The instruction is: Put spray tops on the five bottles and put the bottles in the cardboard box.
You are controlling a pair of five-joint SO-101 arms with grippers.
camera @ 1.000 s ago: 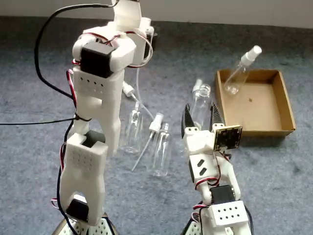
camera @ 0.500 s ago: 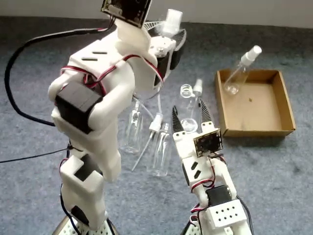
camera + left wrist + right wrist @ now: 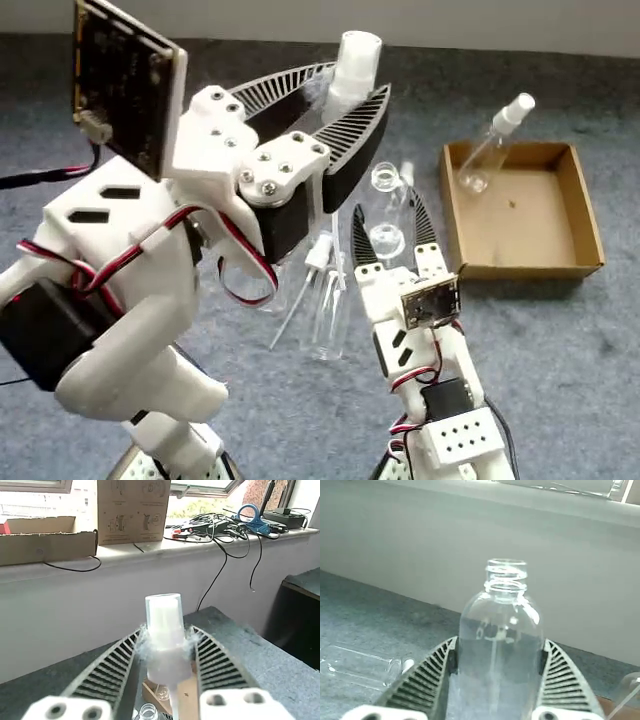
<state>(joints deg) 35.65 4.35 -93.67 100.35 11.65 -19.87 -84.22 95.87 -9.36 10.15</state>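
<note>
1. The left gripper (image 3: 357,82) pinches a spray top (image 3: 356,52) between its fingertips, the cap poking out past them.
2. Just left of the right gripper, loose bottles (image 3: 330,310) rest on the grey carpet (image 3: 560,380).
3. The right gripper (image 3: 387,208) clamps an open-necked bottle (image 3: 501,630) between its fingers.
4. The cardboard box (image 3: 585,215) sits right of that gripper, with a capped bottle (image 3: 490,150) leaning on its far rim.

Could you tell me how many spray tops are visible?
4 spray tops: one in the left gripper, one on the leaning bottle in the cardboard box, one beside the loose bottle, one beyond the right gripper. The left arm may hide more.
</note>
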